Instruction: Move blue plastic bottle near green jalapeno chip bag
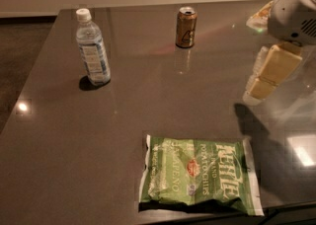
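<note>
Gripper: your gripper (272, 71) hangs over the right side of the table (74, 145), below the white arm housing (296, 9) and tilted down toward the left.
Gripper state: you cannot tell from this view whether it is open or closed; nothing shows in its hold.
Bottle from gripper: the blue plastic bottle (92, 49) stands well apart from it, far to the left and a little further back. Almost the whole tabletop lies between them.
Bottle axis: it is upright, with its long axis vertical, its white cap on top and its label facing you. You probably need a sideways approach at label height.
Can: the brown-gold can (186, 20) stands at the back, between the two from left to right. It sits behind the straight line across, so it likely stays out of your way.
Bag from gripper: the green jalapeno chip bag (200, 175) lies flat at the near edge, forward and left of the gripper, and much nearer than the bottle.
Bag axis: its long axis runs left to right, with the large white lettering toward its right end.
Bottle to bag: the two are well apart, with the bottle back and left of the bag. The bare table just left of the bag looks like the natural landing spot.
</note>
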Tool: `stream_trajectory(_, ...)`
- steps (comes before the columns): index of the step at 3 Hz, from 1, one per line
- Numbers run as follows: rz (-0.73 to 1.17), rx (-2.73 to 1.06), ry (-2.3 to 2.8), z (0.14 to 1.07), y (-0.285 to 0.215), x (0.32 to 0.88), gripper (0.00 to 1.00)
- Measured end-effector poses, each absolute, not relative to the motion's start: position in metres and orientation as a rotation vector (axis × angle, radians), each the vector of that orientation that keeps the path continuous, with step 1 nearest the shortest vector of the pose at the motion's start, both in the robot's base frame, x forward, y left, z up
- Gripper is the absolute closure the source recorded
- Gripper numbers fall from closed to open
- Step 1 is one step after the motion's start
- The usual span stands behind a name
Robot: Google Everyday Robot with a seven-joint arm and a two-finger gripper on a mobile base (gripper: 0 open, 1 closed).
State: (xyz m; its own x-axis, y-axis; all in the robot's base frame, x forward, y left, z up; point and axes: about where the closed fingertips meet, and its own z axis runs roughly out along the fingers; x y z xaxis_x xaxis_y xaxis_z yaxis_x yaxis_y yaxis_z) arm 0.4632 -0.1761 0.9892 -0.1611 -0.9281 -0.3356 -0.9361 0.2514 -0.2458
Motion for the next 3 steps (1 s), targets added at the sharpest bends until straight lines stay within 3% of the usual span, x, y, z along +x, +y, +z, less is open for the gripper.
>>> stream_trajectory(3, 0.21, -1.599, 1.972, 0.998, -0.072, 0.514, 0.0)
